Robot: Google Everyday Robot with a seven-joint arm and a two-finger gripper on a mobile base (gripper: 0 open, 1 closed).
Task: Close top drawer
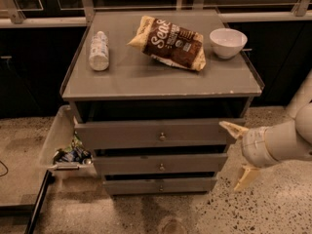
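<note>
The top drawer point(146, 133) is a wide grey front with a small round metal knob point(162, 136), uppermost of three in the cabinet. It stands pulled out, ahead of the two lower drawers, with a dark gap under the cabinet top. My gripper point(237, 152) is at the drawer's right end, its two pale fingers spread wide apart. The upper finger point(231, 128) lies close by the drawer front's right edge, and the lower finger point(245, 178) hangs down beside the lower drawers. Nothing is held.
On the cabinet top point(161, 82) lie a white bottle point(99, 51), a brown chip bag point(168, 43) and a white bowl point(227, 42). A clear bin point(61, 143) with wrappers hangs at the cabinet's left. Speckled floor point(273, 204) lies in front and to the right.
</note>
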